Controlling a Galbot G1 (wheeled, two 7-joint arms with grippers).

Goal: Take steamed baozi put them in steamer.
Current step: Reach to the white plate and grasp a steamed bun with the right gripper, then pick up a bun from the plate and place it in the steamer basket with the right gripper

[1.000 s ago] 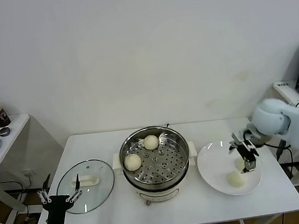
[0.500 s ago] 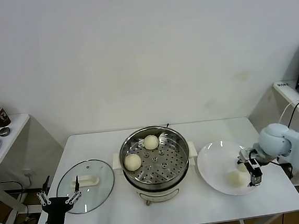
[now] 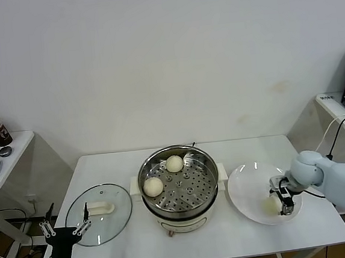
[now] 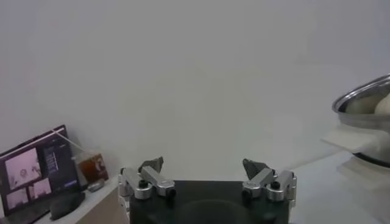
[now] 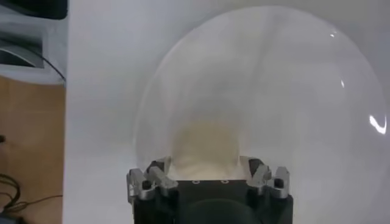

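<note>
Lowered since prev, right gripper [image 3: 283, 202] straddles smooth round baozi [image 5: 204, 149] on glossy white plate [image 3: 247, 186], fingers closing, grip unclear.

The right gripper [image 5: 207, 173] points down at a white plate [image 5: 292, 79] on a white table [image 5: 97, 109]. A cream bun [image 5: 204, 146] lies on the plate between its two metal fingers [image 5: 159, 176], one on each side, close against it; contact cannot be made out
</note>
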